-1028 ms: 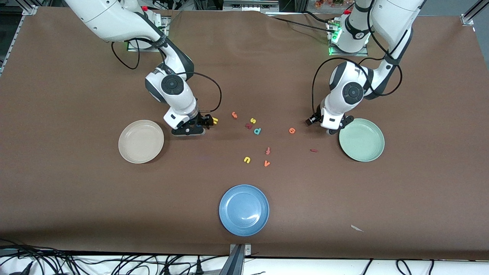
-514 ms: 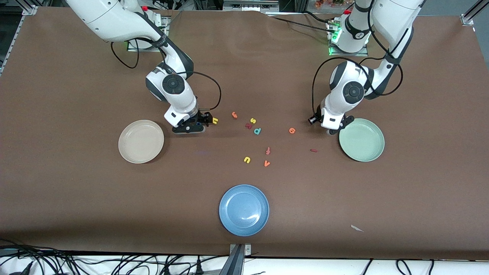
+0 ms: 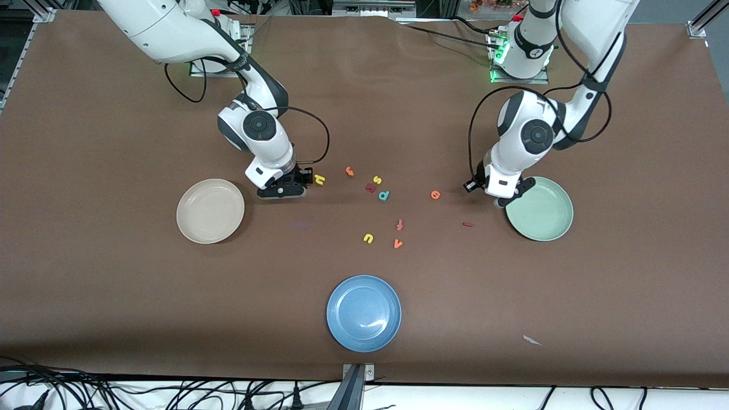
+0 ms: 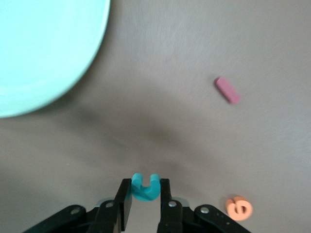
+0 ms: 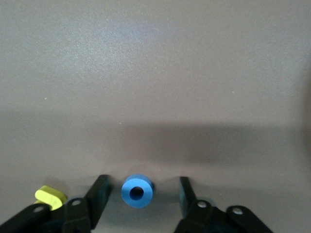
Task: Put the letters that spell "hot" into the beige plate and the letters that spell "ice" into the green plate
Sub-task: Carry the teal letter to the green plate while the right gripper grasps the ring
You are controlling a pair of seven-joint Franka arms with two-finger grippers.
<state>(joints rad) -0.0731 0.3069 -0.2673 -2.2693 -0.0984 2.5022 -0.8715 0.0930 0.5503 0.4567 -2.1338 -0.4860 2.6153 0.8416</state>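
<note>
Front view: left gripper (image 3: 494, 198) beside green plate (image 3: 541, 209), right gripper (image 3: 289, 187) near beige plate (image 3: 210, 210) | left wrist: teal c (image 4: 145, 187) pinched | right wrist: blue o (image 5: 137, 191) between parted fingers, untouched; yellow h (image 3: 319, 180) alongside

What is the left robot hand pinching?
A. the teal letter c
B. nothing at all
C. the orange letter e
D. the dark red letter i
A. In the left wrist view, the left gripper has its fingers squeezed on the teal c, while the orange e and the dark red i lie loose on the table.
</note>
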